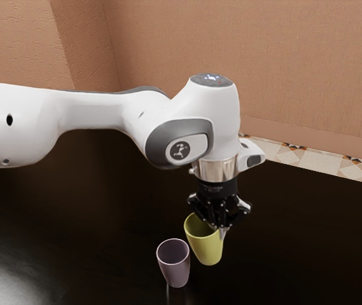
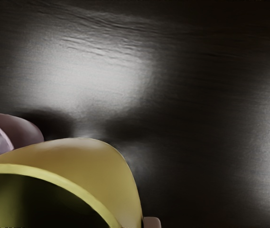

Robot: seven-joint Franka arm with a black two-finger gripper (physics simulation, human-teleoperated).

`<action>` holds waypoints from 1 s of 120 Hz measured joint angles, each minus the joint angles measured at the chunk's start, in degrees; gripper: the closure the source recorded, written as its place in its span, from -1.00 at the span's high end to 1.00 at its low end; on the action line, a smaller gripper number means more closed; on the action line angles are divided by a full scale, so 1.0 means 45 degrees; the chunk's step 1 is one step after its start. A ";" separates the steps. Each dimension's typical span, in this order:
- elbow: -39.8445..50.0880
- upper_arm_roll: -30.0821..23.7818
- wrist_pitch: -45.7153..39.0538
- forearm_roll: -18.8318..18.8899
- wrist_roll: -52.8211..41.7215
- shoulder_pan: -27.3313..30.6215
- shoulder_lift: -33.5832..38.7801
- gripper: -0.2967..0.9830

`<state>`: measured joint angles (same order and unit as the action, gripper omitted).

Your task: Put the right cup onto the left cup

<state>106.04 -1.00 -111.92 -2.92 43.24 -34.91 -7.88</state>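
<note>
Gripper (image 1: pixel 219 229), black, two-fingered: seemingly pinching the wall of one cup near its rim. Mauve cup (image 1: pixel 175 270): smooth, tapered, round-mouthed, on the table. Table (image 1: pixel 308 241): dark, faintly grained, glossy. Wall (image 1: pixel 282 63): terracotta-toned, roughly textured; patterned floor tiles (image 1: pixel 324 160) along its foot. Yellow-green cup (image 1: pixel 206 249): matching taper, satin sheen, tilted, beneath the gripper, beside the mauve cup.

Yellow-green cup (image 1: pixel 206 250) and muted purple cup (image 1: pixel 175 271), exterior view, lower centre

Both tapered, plain, mouth up; purple one lower and further left, yellow-green one apart from its rim. Wrist view: yellow-green lower left, purple at left edge, partly hidden
</note>
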 joint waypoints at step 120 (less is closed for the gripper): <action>0.1907 -0.0047 0.0211 0.0180 -0.0012 0.1566 0.1654 -0.69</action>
<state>114.62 -1.21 -110.98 -2.11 43.19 -27.86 -0.44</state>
